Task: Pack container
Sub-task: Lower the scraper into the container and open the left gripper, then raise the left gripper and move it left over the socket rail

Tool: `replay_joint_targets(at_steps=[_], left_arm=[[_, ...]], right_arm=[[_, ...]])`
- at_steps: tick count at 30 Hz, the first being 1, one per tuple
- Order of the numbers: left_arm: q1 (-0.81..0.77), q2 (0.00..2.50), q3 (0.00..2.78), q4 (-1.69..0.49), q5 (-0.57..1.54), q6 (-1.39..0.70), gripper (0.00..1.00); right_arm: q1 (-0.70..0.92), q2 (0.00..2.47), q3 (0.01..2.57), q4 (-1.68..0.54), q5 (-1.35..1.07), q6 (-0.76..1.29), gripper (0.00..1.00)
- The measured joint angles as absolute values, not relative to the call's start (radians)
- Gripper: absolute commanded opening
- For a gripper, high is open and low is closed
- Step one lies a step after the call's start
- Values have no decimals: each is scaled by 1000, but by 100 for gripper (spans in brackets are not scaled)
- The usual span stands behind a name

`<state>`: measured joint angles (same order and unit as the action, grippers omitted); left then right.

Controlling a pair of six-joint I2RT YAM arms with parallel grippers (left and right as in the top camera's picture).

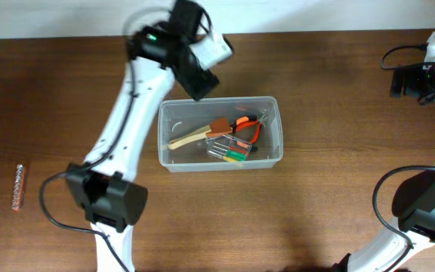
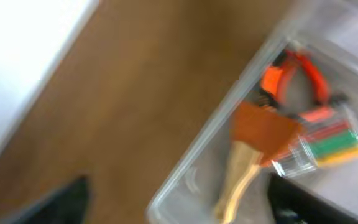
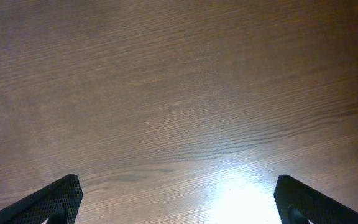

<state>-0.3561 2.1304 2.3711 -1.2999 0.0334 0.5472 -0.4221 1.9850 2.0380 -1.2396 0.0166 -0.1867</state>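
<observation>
The clear plastic container [image 1: 274, 106] stands at the table's middle. Inside lie a brush with a wooden handle and orange-brown bristles [image 1: 195, 134], orange-handled pliers [image 1: 249, 125] and a small clear case of green, yellow and red bits [image 1: 229, 151]. My left gripper [image 1: 201, 81] is open and empty, raised over the container's far left corner. In the blurred left wrist view the container's rim [image 2: 216, 124], the brush [image 2: 247, 162], the pliers [image 2: 303, 71] and the bit case [image 2: 328, 146] lie ahead of the open fingers [image 2: 179, 208]. My right gripper [image 1: 421, 83] is open and empty at the far right, with bare wood between its fingers [image 3: 179, 199].
A small string of beads or bits [image 1: 19, 187] lies on the table at the far left. The table's far edge meets a white wall behind the left arm [image 2: 17, 68]. Cables loop near the right arm's base [image 1: 387, 196].
</observation>
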Motion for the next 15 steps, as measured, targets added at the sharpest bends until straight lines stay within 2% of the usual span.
replay_joint_targets(at_steps=[5,11,15], left_arm=[[-252,2130,2555,-1472,-79,445,99],[-80,2130,2608,-1673,-130,319,99],[44,2130,2608,-1684,-131,208,99]], right_arm=[[-422,1985,2038,-1240,17,-187,99],[-422,1985,2038,-1240,17,-187,99],[-422,1985,2038,-1240,17,-187,99]])
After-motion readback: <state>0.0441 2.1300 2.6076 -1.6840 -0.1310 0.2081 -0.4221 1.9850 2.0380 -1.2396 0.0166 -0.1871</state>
